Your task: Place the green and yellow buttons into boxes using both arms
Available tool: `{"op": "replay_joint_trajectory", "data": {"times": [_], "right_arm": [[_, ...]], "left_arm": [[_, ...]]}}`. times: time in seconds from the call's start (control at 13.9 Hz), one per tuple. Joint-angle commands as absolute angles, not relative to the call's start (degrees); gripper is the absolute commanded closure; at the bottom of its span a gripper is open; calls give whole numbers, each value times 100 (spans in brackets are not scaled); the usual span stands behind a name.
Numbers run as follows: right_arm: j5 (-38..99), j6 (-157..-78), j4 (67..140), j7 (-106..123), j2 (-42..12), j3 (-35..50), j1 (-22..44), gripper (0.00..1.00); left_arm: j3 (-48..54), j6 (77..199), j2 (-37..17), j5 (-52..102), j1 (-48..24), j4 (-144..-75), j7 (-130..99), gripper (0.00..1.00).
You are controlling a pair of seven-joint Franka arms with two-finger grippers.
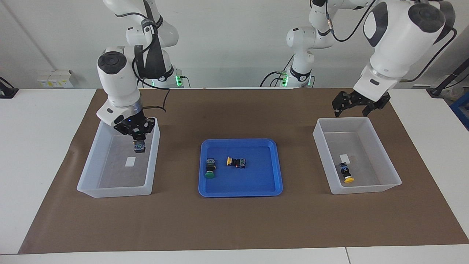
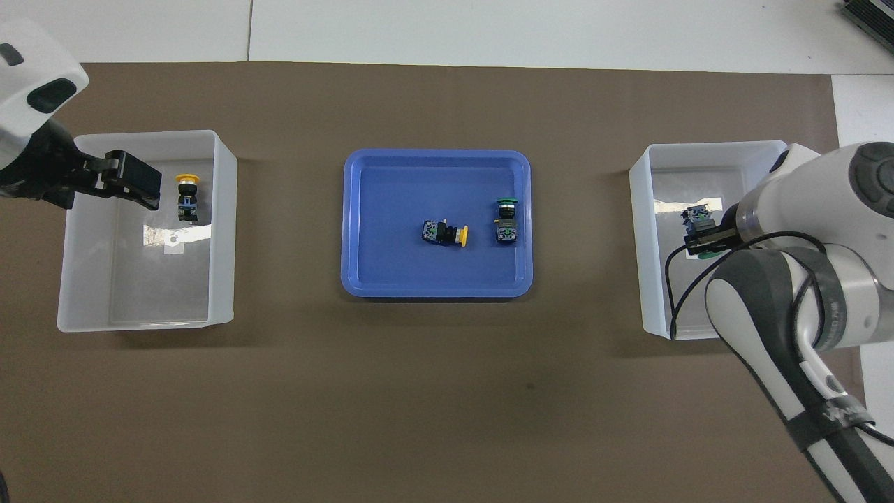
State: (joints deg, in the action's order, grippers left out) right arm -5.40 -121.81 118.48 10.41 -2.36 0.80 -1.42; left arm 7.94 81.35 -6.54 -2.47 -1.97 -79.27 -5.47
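Four buttons total, but only three show their caps. The one in the right gripper (image 1: pixel 139 141) is mostly a dark block from the facing view; overhead, a sliver of green peeks out under it, so it's a green button (image 2: pixel 698 218). That gripper is clamped tight on it, hanging inside the box (image 1: pixel 91 172) at the right arm's end of the desk (image 1: pixel 36 146), above the white sticker.

Overhead, the right arm's big white body covers one corner of that box, and the left arm is cut off at the picture edge so only its head and gripper show. The facing view gives both arms nearly whole.

The left gripper (image 1: pixel 352 104) is spread wide with nothing in it, high up over the other box (image 1: pixel 394 172). A yellow button (image 1: pixel 346 173) lies on that box's floor just beside its sticker, cap pointing away from the robots.

The blue tray (image 1: pixel 240 192) in the middle has another yellow one (image 1: pixel 236 161) lying on its side and another green one (image 1: pixel 210 168), close together but not touching.
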Motion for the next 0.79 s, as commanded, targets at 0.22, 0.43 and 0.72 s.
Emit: {"op": "replay_joint_trajectory", "data": {"times": [0.22,0.43,0.72], "right_arm": [[-299,-13525,13226,1626,44,149,-729,100],[-299,-13868,13446,1626,-26,149,-712,100],[-290,-13948,13518,1547,-44,149,-642,97]], "left_arm": [[738,9533,254,-202,-88,-9955,-501,0],[738,9976,430,-202,-62,-10388,-501,0],[721,9940,448,-202,175,-10397,-187,0]]}}
